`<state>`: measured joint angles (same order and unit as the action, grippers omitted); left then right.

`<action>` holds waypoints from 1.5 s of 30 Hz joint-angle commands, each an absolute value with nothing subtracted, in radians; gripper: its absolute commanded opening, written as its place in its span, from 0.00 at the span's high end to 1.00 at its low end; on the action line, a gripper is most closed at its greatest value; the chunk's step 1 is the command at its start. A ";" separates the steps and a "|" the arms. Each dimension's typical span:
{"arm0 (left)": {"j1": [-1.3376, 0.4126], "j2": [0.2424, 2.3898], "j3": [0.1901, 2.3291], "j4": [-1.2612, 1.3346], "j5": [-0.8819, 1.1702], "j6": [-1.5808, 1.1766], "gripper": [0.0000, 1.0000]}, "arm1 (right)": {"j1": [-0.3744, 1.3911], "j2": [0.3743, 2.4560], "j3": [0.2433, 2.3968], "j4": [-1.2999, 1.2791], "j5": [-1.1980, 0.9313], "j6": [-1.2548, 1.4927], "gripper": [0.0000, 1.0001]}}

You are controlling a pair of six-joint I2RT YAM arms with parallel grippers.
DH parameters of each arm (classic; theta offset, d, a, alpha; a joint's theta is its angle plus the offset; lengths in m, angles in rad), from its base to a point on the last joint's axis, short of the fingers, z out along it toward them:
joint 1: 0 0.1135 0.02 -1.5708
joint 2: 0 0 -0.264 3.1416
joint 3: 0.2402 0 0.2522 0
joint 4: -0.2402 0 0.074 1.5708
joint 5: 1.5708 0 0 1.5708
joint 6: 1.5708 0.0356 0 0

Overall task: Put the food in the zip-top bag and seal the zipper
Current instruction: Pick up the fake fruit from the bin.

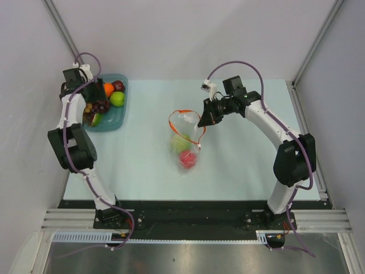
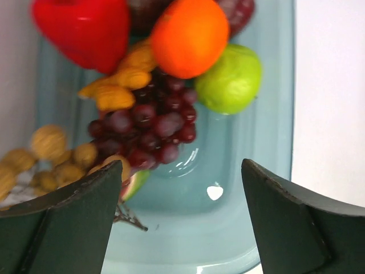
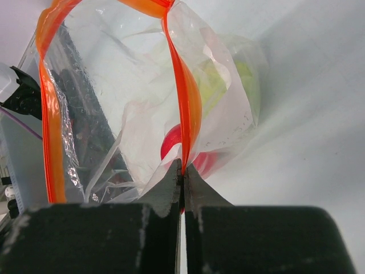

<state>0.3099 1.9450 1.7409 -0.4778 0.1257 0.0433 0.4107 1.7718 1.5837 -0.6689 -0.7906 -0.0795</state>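
The clear zip-top bag [image 1: 185, 140] lies mid-table with its mouth held open; a large pale-green round item and a red round one are inside it. My right gripper [image 1: 203, 123] is shut on the bag's red-orange zipper strip [image 3: 188, 108] and holds that edge up. My left gripper [image 2: 182, 188] is open and empty, hovering over the teal tray [image 1: 117, 117]. In the tray lie a purple grape bunch [image 2: 151, 128], an orange [image 2: 191, 37], a green apple [image 2: 231, 80] and a red fruit [image 2: 85, 31].
Small tan nut-like pieces [image 2: 57, 154] lie in the tray's left part. The tray stands at the table's far left corner against the white wall [image 1: 28, 85]. A metal rail [image 1: 194, 220] runs along the near edge.
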 commanded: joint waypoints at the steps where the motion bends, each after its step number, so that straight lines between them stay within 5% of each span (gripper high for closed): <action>1: 0.290 1.991 1.798 -0.430 0.392 0.233 0.12 | 0.411 1.784 1.626 -0.655 -0.796 -0.078 1.00; 6: 0.278 2.100 1.873 -0.336 0.333 0.186 0.14 | 0.414 1.799 1.647 -0.672 -0.788 -0.084 1.00; 16: 0.247 2.250 2.043 -0.258 0.172 0.133 0.00 | 0.413 1.838 1.684 -0.701 -0.784 -0.092 1.00; 27: 0.245 2.398 2.160 -0.293 0.183 0.138 0.08 | 0.413 1.887 1.764 -0.761 -0.785 -0.112 1.00; 33: 0.250 2.407 2.195 -0.311 0.193 0.130 0.27 | 0.420 1.885 1.767 -0.773 -0.781 -0.114 1.00; 37: 0.258 2.312 2.149 -0.292 0.227 0.089 0.53 | 0.426 1.870 1.760 -0.769 -0.776 -0.112 1.00; 45: 0.213 1.880 1.848 -0.259 0.513 0.006 0.71 | 0.457 1.827 1.729 -0.747 -0.778 -0.106 1.00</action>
<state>0.2516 2.2181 1.9717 -0.3199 0.3126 0.0582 0.4343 1.8862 1.7264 -0.7586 -0.7769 -0.0914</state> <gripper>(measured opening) 0.705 0.010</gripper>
